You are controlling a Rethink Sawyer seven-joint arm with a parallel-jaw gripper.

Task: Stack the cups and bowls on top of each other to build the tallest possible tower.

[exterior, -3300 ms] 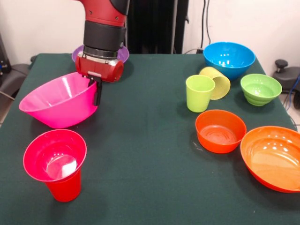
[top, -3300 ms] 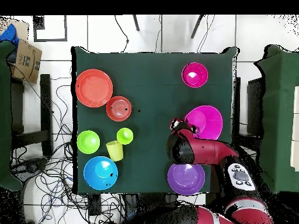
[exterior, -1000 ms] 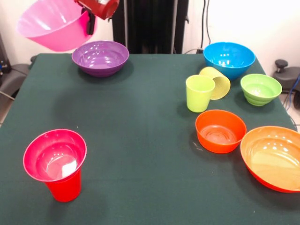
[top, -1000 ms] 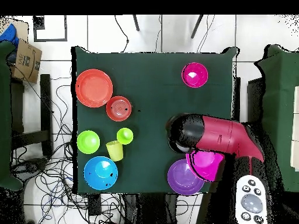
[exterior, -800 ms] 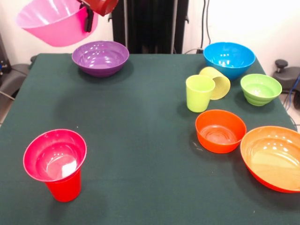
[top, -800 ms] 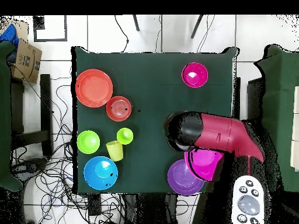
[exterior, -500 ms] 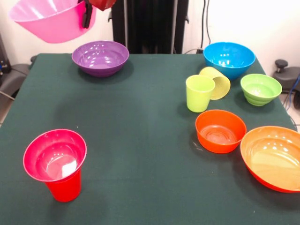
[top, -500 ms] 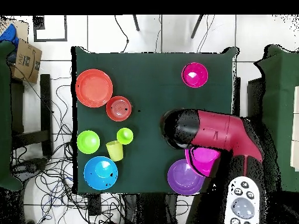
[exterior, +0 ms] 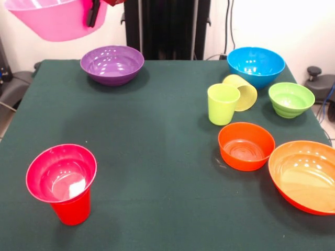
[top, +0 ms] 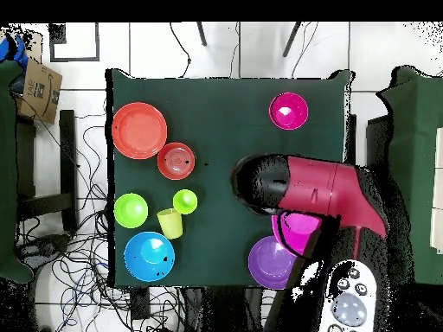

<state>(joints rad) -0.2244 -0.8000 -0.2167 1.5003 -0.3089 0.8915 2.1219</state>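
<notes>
From the front view, I have the large pink bowl (exterior: 55, 18) hanging high in the air at the upper left, above and to the left of the purple bowl (exterior: 112, 64) that sits at the table's far edge. Only a dark finger (exterior: 95, 13) of the gripper (exterior: 97, 10) shows at the top edge, lying against the outside of the pink bowl's right wall; the bowl is off the table, so I judge the gripper is pinching that rim. The bowl hangs mouth up and roughly level. The red cup (exterior: 70, 206) stands at near left with the small magenta bowl (exterior: 61, 173) seated in its mouth, the only stack so far. At the right are the blue bowl (exterior: 256, 66), the ribbed green bowl (exterior: 291, 99), the upright lime green cup (exterior: 222, 104), the pale yellow cup (exterior: 241, 91) lying on its side just behind it, the small orange bowl (exterior: 246, 146) and the large orange bowl (exterior: 305, 176).

From the overhead view, the arm (top: 303, 194) covers most of the pink bowl; what shows lies just above and right of the purple bowl's middle, overlapping its rim. That offset is what I would steer on: if the purple bowl is the target, the pink bowl must shift a little toward the purple one's centre before descending. Being wider, I expect it to perch on rather than nest.
</notes>
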